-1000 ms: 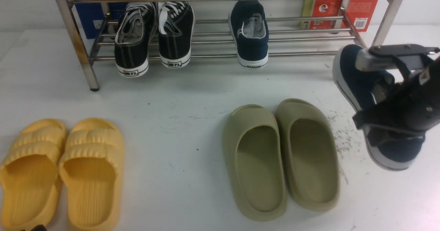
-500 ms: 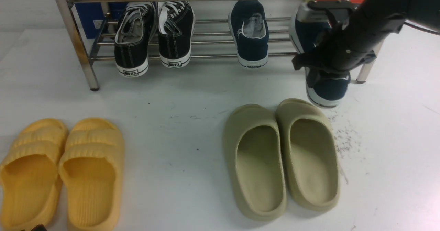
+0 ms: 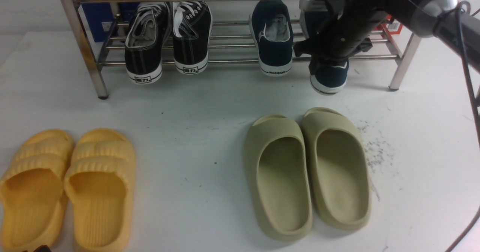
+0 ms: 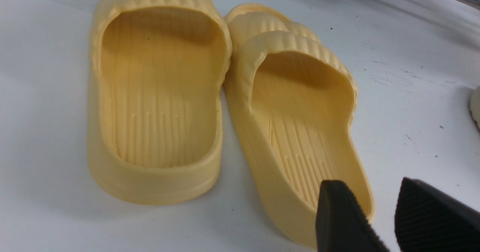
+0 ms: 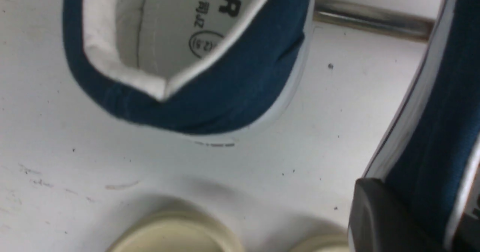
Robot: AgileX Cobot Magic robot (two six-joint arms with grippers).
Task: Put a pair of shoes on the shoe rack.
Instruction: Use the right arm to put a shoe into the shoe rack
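One navy slip-on shoe (image 3: 272,38) rests on the steel shoe rack (image 3: 232,60), heel toward me; it also shows in the right wrist view (image 5: 195,68). My right gripper (image 3: 330,45) is shut on the side wall of the second navy shoe (image 3: 330,77), (image 5: 431,132) and holds it at the rack's front bar, just right of the first shoe, heel hanging over the table. One black finger (image 5: 378,214) presses on its sole edge. My left gripper (image 4: 378,214) hangs slightly open and empty by the yellow slides, out of the front view.
Black lace-up sneakers (image 3: 168,38) sit on the rack's left part. Olive slides (image 3: 307,169) lie on the white table below the held shoe. Yellow slides (image 3: 63,184), (image 4: 210,94) lie at front left. Blue (image 3: 97,19) and red (image 3: 393,19) boxes stand behind the rack.
My right arm has carried the second navy shoe from the right side of the table back and leftward to the rack's front bar, beside the first shoe. The left gripper has not visibly moved.
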